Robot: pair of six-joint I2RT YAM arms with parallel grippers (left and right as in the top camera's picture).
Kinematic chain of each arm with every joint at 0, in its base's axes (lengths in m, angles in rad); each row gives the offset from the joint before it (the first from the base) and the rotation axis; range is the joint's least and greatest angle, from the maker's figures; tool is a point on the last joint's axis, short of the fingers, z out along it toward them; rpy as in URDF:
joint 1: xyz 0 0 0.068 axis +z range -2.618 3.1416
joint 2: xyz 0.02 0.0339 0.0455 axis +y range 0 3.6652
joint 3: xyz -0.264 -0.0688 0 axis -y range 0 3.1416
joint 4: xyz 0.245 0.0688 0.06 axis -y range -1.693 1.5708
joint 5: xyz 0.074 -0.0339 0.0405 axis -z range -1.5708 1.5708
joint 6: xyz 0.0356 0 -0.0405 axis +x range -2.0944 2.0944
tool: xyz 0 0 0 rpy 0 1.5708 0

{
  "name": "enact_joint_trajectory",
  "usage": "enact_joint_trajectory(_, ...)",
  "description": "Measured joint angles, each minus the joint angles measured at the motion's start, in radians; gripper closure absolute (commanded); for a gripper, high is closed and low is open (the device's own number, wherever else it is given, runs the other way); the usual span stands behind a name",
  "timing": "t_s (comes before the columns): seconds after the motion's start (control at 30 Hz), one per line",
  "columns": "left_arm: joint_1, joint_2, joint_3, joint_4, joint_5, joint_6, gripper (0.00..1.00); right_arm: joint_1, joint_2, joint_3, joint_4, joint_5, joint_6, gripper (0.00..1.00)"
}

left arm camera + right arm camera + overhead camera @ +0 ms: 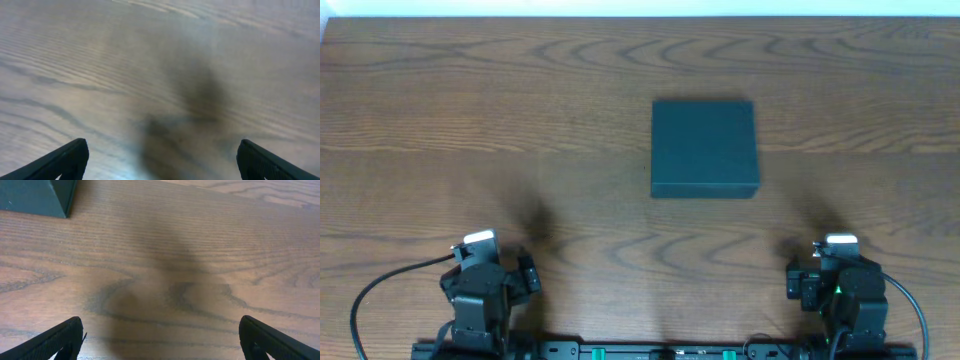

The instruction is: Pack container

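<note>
Overhead: left arm (480, 290) and right arm (845, 290) are folded at the near edge of the table (470, 120). The box (705, 148) lies closed mid-table, rightward, sides parallel to the table edges, no long axis.
Left wrist: left gripper (160, 162) spread wide, empty.
Right wrist: right gripper (160, 342) likewise; box corner upper left.

Closed container (705, 148) sits on wooden table (470, 120).

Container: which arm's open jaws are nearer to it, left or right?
The right arm: the container lies over toward that arm's side, and its corner shows only in the right wrist view.
</note>
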Motion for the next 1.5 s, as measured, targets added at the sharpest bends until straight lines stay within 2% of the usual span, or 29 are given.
enact_joint_trajectory(0.3, 0.035, -0.106, -0.180, 0.091, 0.045, 0.003, 0.05, 0.000, 0.000, -0.001, 0.000, 0.000, 0.000, 0.01)
enact_joint_trajectory(0.57, -0.044, -0.129, -0.227, 0.114, 0.048, 0.110, 0.04, -0.001, 0.000, -0.001, -0.001, 0.000, 0.000, 0.01)
enact_joint_trajectory(0.7, -0.044, -0.189, -0.227, 0.115, 0.048, 0.122, 0.05, -0.001, 0.000, -0.001, 0.000, 0.000, 0.000, 0.01)
enact_joint_trajectory(1.5, -0.044, -0.192, -0.227, 0.115, 0.048, 0.136, 0.04, -0.001, 0.000, -0.001, 0.000, 0.000, 0.000, 0.01)
